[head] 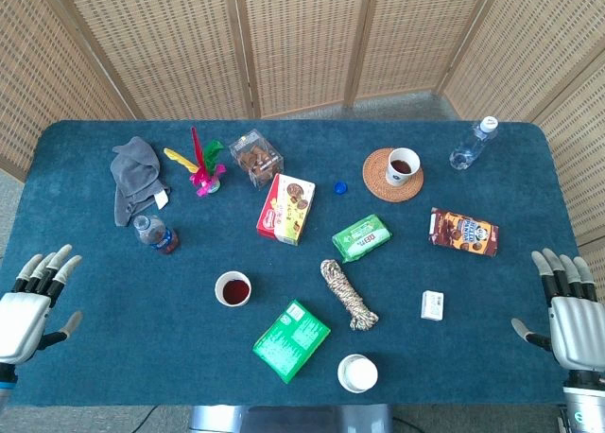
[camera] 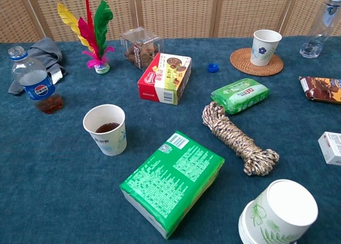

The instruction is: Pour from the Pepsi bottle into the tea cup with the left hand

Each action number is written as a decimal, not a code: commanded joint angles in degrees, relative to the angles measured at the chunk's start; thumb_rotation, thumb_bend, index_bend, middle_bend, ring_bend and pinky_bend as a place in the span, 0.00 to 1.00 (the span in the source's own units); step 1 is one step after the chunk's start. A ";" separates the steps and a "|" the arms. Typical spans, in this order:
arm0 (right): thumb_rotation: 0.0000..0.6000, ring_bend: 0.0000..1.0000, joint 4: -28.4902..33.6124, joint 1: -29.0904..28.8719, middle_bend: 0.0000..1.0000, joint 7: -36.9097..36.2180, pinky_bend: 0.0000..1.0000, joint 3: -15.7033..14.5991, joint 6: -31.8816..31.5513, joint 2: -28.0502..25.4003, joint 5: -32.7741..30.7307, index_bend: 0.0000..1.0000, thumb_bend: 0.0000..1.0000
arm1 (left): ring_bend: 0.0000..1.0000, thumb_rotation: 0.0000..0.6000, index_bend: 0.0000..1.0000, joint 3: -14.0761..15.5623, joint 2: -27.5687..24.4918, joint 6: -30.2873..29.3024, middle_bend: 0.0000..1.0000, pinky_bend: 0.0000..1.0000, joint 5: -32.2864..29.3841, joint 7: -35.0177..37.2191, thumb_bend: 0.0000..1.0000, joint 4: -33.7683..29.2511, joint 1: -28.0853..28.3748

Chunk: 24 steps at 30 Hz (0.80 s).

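Observation:
The Pepsi bottle (head: 156, 234) (camera: 34, 81) stands upright at the table's left, with a blue label and a little dark drink at the bottom. A white paper tea cup (head: 233, 288) (camera: 105, 129) holding dark liquid stands to its right and nearer the front edge. My left hand (head: 33, 296) hovers at the table's left front edge, fingers spread and empty, well short of the bottle. Over at the right front edge, my right hand (head: 567, 305) is likewise spread and holds nothing. Neither hand shows in the chest view.
A second cup (head: 403, 166) (camera: 265, 47) sits on a woven coaster. A grey cloth (head: 132, 176) lies behind the bottle, beside a feather shuttlecock (head: 201, 168). Snack boxes (head: 285, 208), a green pack (camera: 173, 180), a rope coil (camera: 237, 137), a blue cap (camera: 213, 68) and upturned cups (camera: 279, 212) fill the middle.

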State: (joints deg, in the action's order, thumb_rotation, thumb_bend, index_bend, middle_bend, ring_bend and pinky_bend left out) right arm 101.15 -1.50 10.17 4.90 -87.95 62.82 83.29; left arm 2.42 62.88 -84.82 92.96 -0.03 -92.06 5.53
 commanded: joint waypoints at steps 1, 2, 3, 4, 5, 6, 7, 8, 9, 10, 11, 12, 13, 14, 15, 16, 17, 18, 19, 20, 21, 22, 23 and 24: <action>1.00 0.00 -0.01 0.00 0.00 0.02 0.00 0.02 0.00 0.00 -0.02 0.00 0.08 | 0.00 1.00 0.00 -0.03 0.02 -0.01 0.00 0.00 -0.03 -0.07 0.40 0.01 -0.02; 1.00 0.00 0.02 -0.01 0.00 -0.02 0.00 0.02 0.04 -0.02 -0.05 0.00 0.08 | 0.00 1.00 0.00 -0.03 0.04 0.02 0.00 0.00 -0.05 -0.10 0.40 0.02 -0.02; 1.00 0.00 0.04 -0.01 0.00 -0.07 0.00 0.02 0.05 -0.04 -0.06 0.00 0.08 | 0.00 1.00 0.00 -0.02 0.07 0.07 0.00 0.00 -0.02 -0.15 0.40 0.04 0.00; 1.00 0.00 0.06 0.00 0.00 -0.10 0.00 0.02 0.02 -0.06 -0.03 0.00 0.08 | 0.00 1.00 0.00 0.04 0.07 0.14 0.00 0.00 0.07 -0.08 0.40 0.04 0.03; 1.00 0.00 0.09 0.02 0.00 -0.12 0.00 0.01 -0.03 -0.07 0.03 0.00 0.08 | 0.00 1.00 0.00 0.11 0.03 0.22 0.00 0.00 0.21 0.10 0.40 0.05 0.08; 1.00 0.00 0.11 0.04 0.00 -0.14 0.00 -0.01 -0.06 -0.08 0.09 0.00 0.08 | 0.00 1.00 0.00 0.15 -0.01 0.25 0.00 0.00 0.31 0.23 0.40 0.10 0.12; 1.00 0.00 0.15 0.04 0.00 -0.15 0.00 -0.03 -0.08 -0.10 0.14 0.00 0.08 | 0.00 1.00 0.00 0.18 -0.06 0.31 0.00 0.00 0.39 0.44 0.39 0.17 0.17; 1.00 0.00 0.23 0.03 0.00 -0.16 0.00 -0.03 -0.05 -0.14 0.17 0.00 0.08 | 0.00 1.00 0.00 0.22 -0.14 0.43 0.00 0.00 0.45 0.74 0.40 0.27 0.25; 1.00 0.00 0.34 0.01 0.00 -0.16 0.00 -0.05 0.02 -0.21 0.16 0.00 0.08 | 0.00 1.00 0.00 0.37 -0.35 0.80 0.00 0.00 0.57 1.38 0.40 0.42 0.43; 1.00 0.00 0.35 0.01 0.00 -0.15 0.00 -0.05 0.03 -0.22 0.15 0.00 0.08 | 0.00 1.00 0.00 0.45 -0.52 1.15 0.00 0.00 0.54 2.05 0.40 0.53 0.58; 1.00 0.00 0.34 -0.01 0.00 -0.09 0.00 -0.04 0.06 -0.22 0.14 0.00 0.08 | 0.00 1.00 0.00 0.49 -0.70 1.51 0.00 0.00 0.43 2.71 0.40 0.67 0.73; 1.00 0.00 0.39 -0.05 0.00 -0.08 0.00 0.01 0.13 -0.21 0.05 0.00 0.08 | 0.00 1.00 0.00 0.55 -0.94 2.08 0.00 0.00 0.23 3.61 0.39 0.94 0.97; 1.00 0.00 0.45 -0.08 0.00 -0.11 0.00 0.05 0.19 -0.21 -0.05 0.00 0.08 | 0.00 1.00 0.00 0.60 -1.16 2.59 0.00 0.00 0.06 4.45 0.39 1.09 1.18; 1.00 0.00 0.47 -0.11 0.00 -0.11 0.00 0.07 0.27 -0.21 -0.16 0.00 0.08 | 0.00 1.00 0.00 0.63 -1.40 3.14 0.00 0.00 -0.17 5.45 0.39 1.22 1.41; 1.00 0.00 0.48 -0.15 0.00 -0.06 0.00 0.11 0.39 -0.22 -0.30 0.00 0.08 | 0.00 1.00 0.00 0.68 -1.77 3.93 0.00 0.00 -0.34 7.02 0.38 1.48 1.82; 1.00 0.00 0.51 -0.20 0.00 -0.09 0.00 0.15 0.47 -0.21 -0.40 0.00 0.08 | 0.00 1.00 0.00 0.73 -2.05 4.51 0.00 0.00 -0.33 8.42 0.38 1.80 2.17; 1.00 0.00 0.59 -0.23 0.00 -0.21 0.00 0.18 0.53 -0.20 -0.45 0.00 0.08 | 0.00 1.00 0.00 0.75 -2.26 4.97 0.00 0.00 -0.26 9.98 0.37 2.24 2.53; 1.00 0.00 0.65 -0.26 0.00 -0.28 0.00 0.17 0.58 -0.19 -0.43 0.00 0.08 | 0.00 1.00 0.00 0.78 -2.44 5.40 0.00 0.00 0.02 12.08 0.37 3.05 2.97; 1.00 0.00 0.66 -0.26 0.00 -0.25 0.00 0.14 0.58 -0.18 -0.37 0.00 0.08 | 0.00 1.00 0.00 0.84 -2.50 5.63 0.00 0.00 0.33 13.74 0.37 3.78 3.28; 1.00 0.00 0.69 -0.27 0.00 -0.20 0.00 0.08 0.60 -0.16 -0.28 0.00 0.08 | 0.00 1.00 0.00 0.92 -2.53 5.77 0.00 0.00 0.67 15.53 0.37 4.53 3.56; 1.00 0.00 0.74 -0.28 0.00 -0.14 0.00 -0.01 0.64 -0.12 -0.17 0.00 0.08 | 0.00 1.00 0.00 1.02 -2.52 5.77 0.00 0.00 1.21 18.04 0.37 5.57 3.90; 1.00 0.00 0.74 -0.30 0.00 -0.01 0.00 -0.07 0.70 -0.10 -0.09 0.00 0.08 | 0.00 1.00 0.00 1.07 -2.50 5.64 0.00 0.00 1.58 19.88 0.37 6.39 4.09; 1.00 0.00 0.67 -0.33 0.00 0.16 0.00 -0.15 0.79 -0.06 -0.06 0.00 0.08 | 0.00 1.00 0.00 1.09 -2.48 5.42 0.00 0.00 1.85 21.50 0.37 7.24 4.22; 1.00 0.00 0.63 -0.38 0.00 0.23 0.00 -0.21 0.98 -0.01 -0.11 0.00 0.08 | 0.00 1.00 0.00 1.02 -2.41 5.01 0.00 0.00 1.96 23.29 0.37 8.30 4.27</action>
State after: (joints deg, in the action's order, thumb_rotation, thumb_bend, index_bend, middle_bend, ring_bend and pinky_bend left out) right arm 101.82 -1.85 10.38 4.73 -87.02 62.78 83.18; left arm 3.30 60.66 -79.80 93.94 18.42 -86.76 8.88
